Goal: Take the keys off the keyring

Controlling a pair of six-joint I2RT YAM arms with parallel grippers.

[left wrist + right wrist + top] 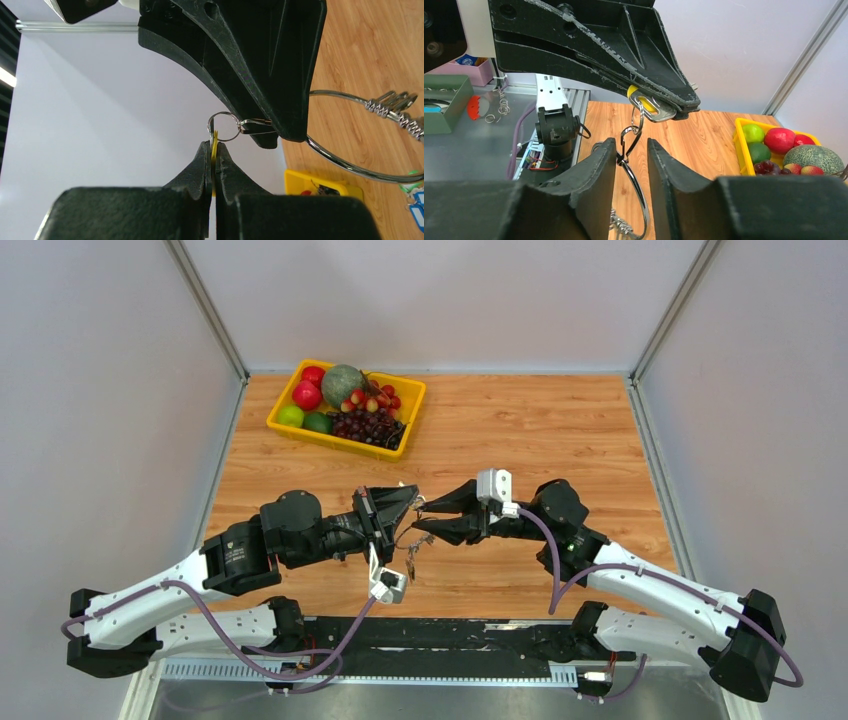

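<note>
top view: the keyring (409, 543) is being dangled mid-table between the left gripper (403, 505) and right gripper (430, 522). left wrist: a yellow key (214, 145) is being pinched by the left claw. right wrist: the right jaws are being held apart around the clasp (628, 137); closing them there first is being advised. no writing is being seen.

The table (560, 420) is light brown wood; pale grey walls (440, 300) stand on three sides of it; shiny metal posts (206, 305) run up the back corners; a yellow tray (284, 395) of fruit sits far back on the left; a grey metal strip (185, 670) lines the near edge; the light is bright and even.
</note>
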